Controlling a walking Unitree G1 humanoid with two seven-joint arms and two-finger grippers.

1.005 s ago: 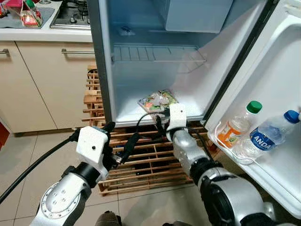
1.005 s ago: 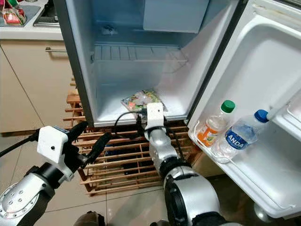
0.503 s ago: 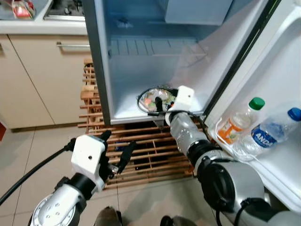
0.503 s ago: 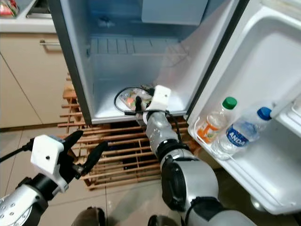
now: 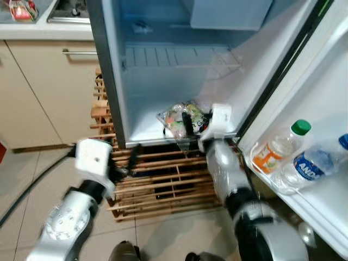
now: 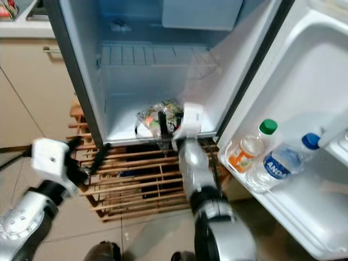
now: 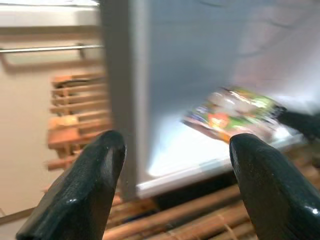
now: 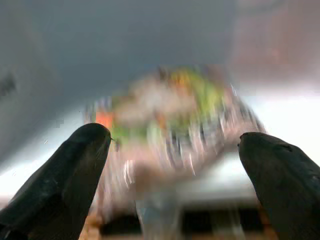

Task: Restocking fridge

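Right tool (fingers apart) at the food packet on the fridge floor.

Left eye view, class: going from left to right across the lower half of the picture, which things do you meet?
White-housed left gripper → colourful plastic food packet on the fridge floor → green-capped bottle of orange drink → blue-labelled clear water bottle.

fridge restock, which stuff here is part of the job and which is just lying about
Part of the job:
- open fridge
- food packet on the fridge floor
- right hand, open at the packet
- two bottles in the door shelf

Just lying about:
- wooden rack under the fridge
- stovetop
- cupboard
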